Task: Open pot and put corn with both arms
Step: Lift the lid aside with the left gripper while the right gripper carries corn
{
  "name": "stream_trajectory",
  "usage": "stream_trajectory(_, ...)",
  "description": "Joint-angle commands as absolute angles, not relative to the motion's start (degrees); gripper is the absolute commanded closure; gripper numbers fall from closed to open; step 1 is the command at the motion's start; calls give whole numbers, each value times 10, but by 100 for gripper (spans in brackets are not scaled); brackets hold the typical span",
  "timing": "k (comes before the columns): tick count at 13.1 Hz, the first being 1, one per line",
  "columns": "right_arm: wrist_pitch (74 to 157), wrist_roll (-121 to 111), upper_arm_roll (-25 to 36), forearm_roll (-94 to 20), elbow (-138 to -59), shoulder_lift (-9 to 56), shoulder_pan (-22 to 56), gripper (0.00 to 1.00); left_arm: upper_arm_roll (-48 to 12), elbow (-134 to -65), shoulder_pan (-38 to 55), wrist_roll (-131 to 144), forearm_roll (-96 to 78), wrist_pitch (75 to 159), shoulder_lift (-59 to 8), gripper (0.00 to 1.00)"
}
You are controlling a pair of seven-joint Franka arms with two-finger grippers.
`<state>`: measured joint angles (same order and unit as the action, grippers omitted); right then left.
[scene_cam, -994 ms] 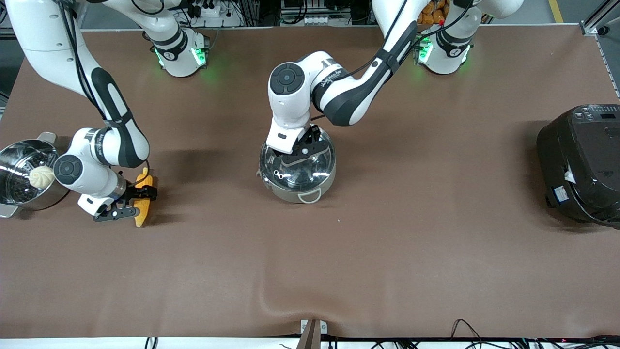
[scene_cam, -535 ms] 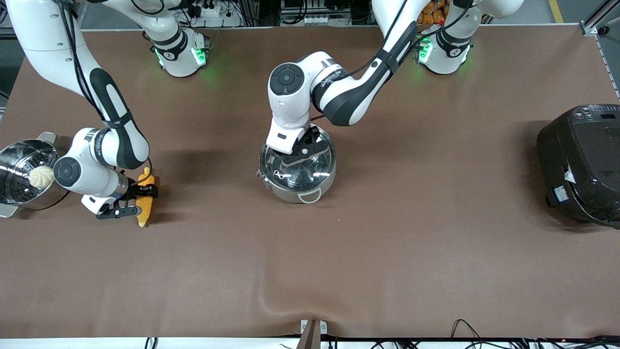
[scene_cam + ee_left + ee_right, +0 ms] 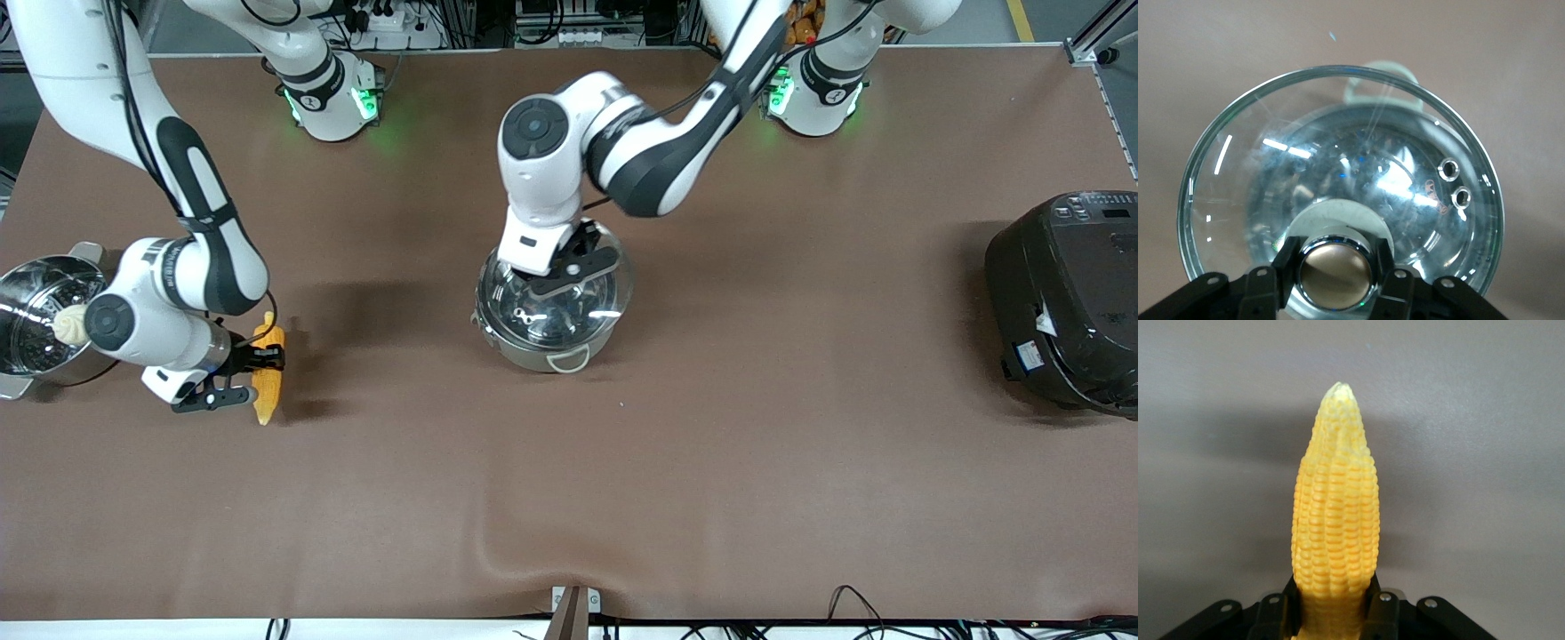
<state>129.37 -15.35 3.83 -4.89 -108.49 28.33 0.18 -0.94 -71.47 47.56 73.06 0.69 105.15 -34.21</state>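
Lifted: left gripper [image 3: 569, 271] raises lid [image 3: 1338, 193]; right gripper [image 3: 240, 378] raises corn [image 3: 1335, 513]

1. The left arm reaches from its base to mid-table, wrist bent down; the left gripper [image 3: 569, 271] hangs over the pot [image 3: 544, 333], fingers [image 3: 1286, 270] clamped on the lid knob [image 3: 1336, 276].
2. The right arm bends low toward its own end; the right gripper [image 3: 242, 378] pinches the corn [image 3: 268, 373].

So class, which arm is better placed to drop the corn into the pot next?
Right: its gripper already clamps the corn. The left gripper grips the lid's knob.
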Motion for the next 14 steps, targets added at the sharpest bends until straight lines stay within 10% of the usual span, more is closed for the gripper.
stream_trajectory(1,1184,-142,25,-67,-1006,261,-7,85,-10,-737,436,721,20,999,-254,100)
stream_trajectory(8,1042,45,-19,-65,-887,229,74,82,-15,-868,260,422,12,918,-103,100)
stream_trajectory(14,1036,211,-18,-57,-883,216,233,82,-15,-1117,114,237,11,1074,1,100)
